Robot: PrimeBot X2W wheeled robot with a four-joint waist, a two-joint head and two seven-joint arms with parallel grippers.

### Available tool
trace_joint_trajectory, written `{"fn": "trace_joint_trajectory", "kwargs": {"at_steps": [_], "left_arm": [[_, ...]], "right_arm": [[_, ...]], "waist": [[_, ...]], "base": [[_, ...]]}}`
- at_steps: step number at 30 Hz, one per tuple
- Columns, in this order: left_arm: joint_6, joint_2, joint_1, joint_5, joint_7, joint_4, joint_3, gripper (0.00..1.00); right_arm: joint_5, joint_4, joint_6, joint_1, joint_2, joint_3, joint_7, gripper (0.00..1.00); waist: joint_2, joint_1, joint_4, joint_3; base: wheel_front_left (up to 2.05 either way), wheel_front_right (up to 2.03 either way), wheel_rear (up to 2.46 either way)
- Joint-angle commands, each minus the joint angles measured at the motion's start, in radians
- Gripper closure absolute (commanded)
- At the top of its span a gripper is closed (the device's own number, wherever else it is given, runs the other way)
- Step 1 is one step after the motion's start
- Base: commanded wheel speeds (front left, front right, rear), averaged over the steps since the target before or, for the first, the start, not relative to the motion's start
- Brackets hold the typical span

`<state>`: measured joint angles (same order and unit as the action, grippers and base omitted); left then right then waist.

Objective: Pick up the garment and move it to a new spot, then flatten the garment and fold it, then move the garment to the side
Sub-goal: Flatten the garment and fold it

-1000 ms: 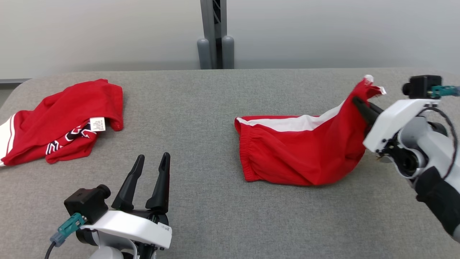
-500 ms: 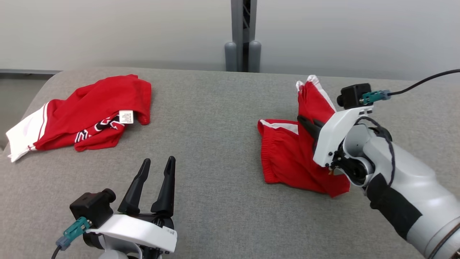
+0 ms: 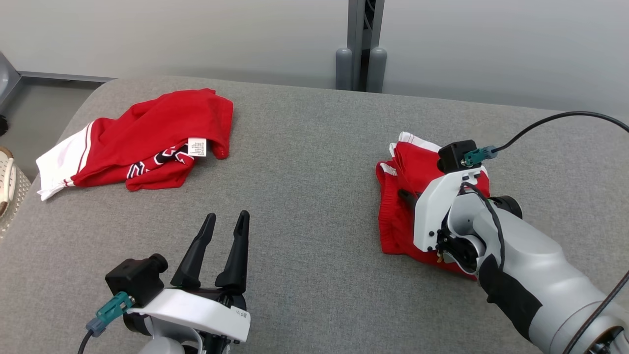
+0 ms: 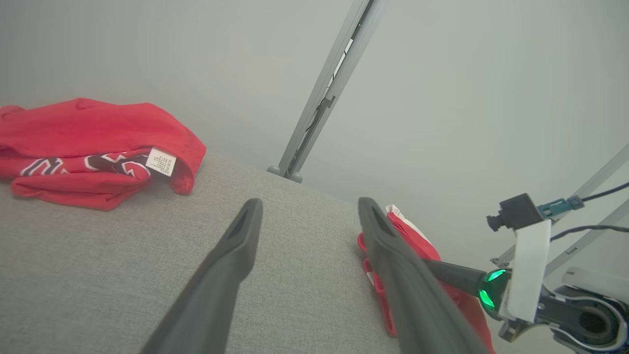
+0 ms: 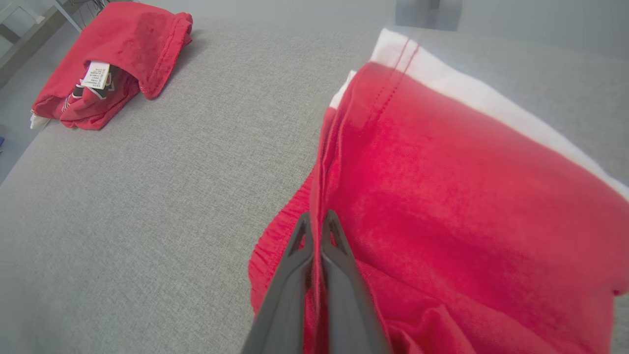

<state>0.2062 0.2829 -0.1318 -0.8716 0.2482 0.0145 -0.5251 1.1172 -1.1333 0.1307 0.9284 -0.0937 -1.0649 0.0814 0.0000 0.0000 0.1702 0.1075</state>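
While facing the gray table (image 3: 304, 147), pinches the red shorts (image 3: 395, 226) with the right gripper (image 5: 317, 219), fingers tight together. Holds the left gripper (image 3: 227, 216) wide apart, touching nothing.

Table (image 3: 304, 162) open midway — jersey (image 3: 147, 137) left, shorts (image 3: 395, 223) right

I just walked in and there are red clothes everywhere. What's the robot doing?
The robot is working on the red shorts on the right side of the grey table. Its right gripper is shut on a fold of them, and they lie doubled over, so it looks to be partway through folding. Its left gripper is open and holds nothing. A second red garment lies crumpled at the table's far left, apart from both grippers.
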Motion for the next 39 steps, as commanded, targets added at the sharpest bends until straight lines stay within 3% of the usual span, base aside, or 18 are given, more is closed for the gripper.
{"fn": "trace_joint_trajectory", "kwargs": {"at_steps": [1, 4, 6, 7, 8, 9, 22, 39], "left_arm": [[-0.003, 0.003, -0.017, 0.005, 0.007, -0.003, 0.003, 0.00], [-0.003, 0.002, -0.017, 0.005, 0.008, -0.005, 0.005, 0.00], [-0.004, 0.001, -0.018, 0.004, 0.008, -0.006, 0.006, 0.00], [-0.004, 0.001, -0.020, 0.005, 0.007, -0.007, 0.006, 0.00], [-0.004, 0.001, -0.021, 0.005, 0.007, -0.008, 0.005, 0.00], [-0.004, 0.001, -0.022, 0.005, 0.007, -0.009, 0.005, 0.00], [0.014, 0.021, 0.018, 0.001, -0.001, 0.004, 0.011, 0.00], [0.048, 0.034, 0.042, 0.034, -0.021, 0.040, -0.027, 0.00]], "right_arm": [[-0.006, -0.014, 0.000, -0.001, 0.005, -0.006, -0.002, 1.00], [-0.008, -0.024, 0.000, -0.003, 0.013, -0.011, -0.004, 1.00], [-0.015, -0.038, 0.000, -0.005, 0.018, -0.019, -0.007, 0.66], [-0.018, -0.042, 0.000, -0.004, 0.021, -0.023, -0.010, 0.42], [-0.021, -0.046, 0.000, -0.004, 0.025, -0.027, -0.012, 0.08], [-0.027, -0.049, 0.000, -0.002, 0.029, -0.031, -0.016, 0.00], [-0.026, 0.038, 0.000, 0.044, 0.035, -0.046, -0.101, 0.00], [0.057, 0.049, 0.000, 0.000, -0.113, 0.092, -0.292, 0.00]], "waist": [[0.0000, 0.0000, 0.000, 0.002], [0.0000, 0.0000, -0.002, 0.003], [0.0000, 0.0000, -0.005, 0.004], [0.0000, 0.0000, -0.007, 0.005], [0.0000, 0.0000, -0.009, 0.004], [0.0000, 0.0000, -0.011, 0.004], [0.0000, 0.0000, -0.089, -0.053], [0.0000, 0.0000, -0.168, -0.074]], "base": [[0.00, 0.00, 0.00], [0.00, 0.00, 0.00], [0.00, 0.00, 0.00], [0.00, 0.00, 0.00], [0.00, 0.00, 0.00], [0.00, 0.00, 0.00], [0.00, 0.00, 0.00], [0.00, 0.00, 0.00]]}}
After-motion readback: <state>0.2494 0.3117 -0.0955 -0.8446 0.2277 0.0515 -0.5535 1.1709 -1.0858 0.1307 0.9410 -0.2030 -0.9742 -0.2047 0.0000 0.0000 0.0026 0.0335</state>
